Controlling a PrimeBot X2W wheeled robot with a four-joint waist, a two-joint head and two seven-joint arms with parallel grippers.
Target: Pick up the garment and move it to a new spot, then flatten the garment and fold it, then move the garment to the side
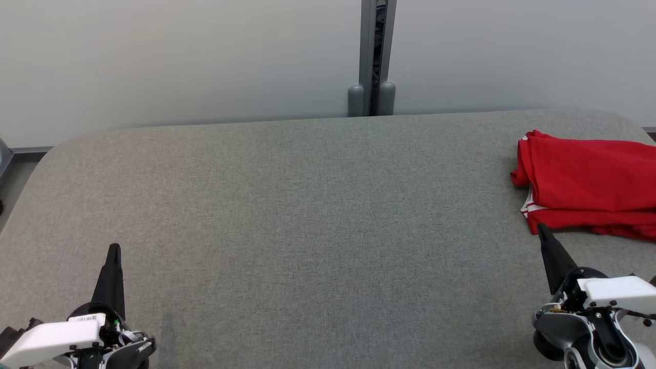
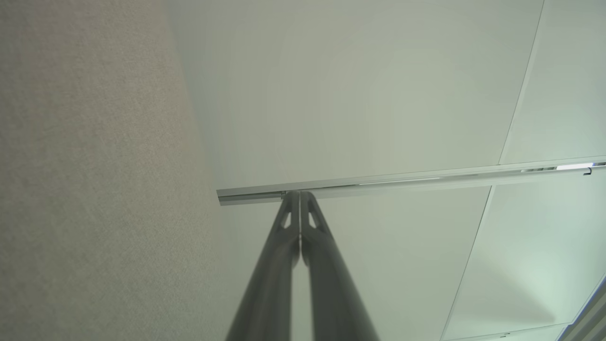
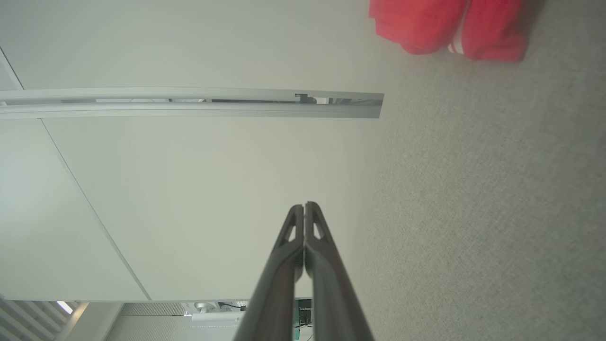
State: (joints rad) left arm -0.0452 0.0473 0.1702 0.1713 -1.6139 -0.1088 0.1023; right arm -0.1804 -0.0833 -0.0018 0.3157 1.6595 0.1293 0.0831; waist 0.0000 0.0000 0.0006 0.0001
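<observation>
The garment (image 1: 589, 184) is a red piece of clothing with white stripes at one edge, lying folded in a stack at the far right of the grey table (image 1: 307, 205); part of it runs off the head view's right edge. The right wrist view catches the garment (image 3: 445, 26) at its top. My right gripper (image 1: 540, 229) is shut, empty, its tip just at the garment's near edge. At the lower left my left gripper (image 1: 115, 248) is shut and empty, far from the garment. Both wrist views show fingers pressed together: left gripper (image 2: 300, 194), right gripper (image 3: 304, 206).
A pale wall runs behind the table, with a grey vertical post (image 1: 377, 56) and two grey cylinders at its base. The table's corners are rounded, and a strip of floor shows at the far left (image 1: 15, 169).
</observation>
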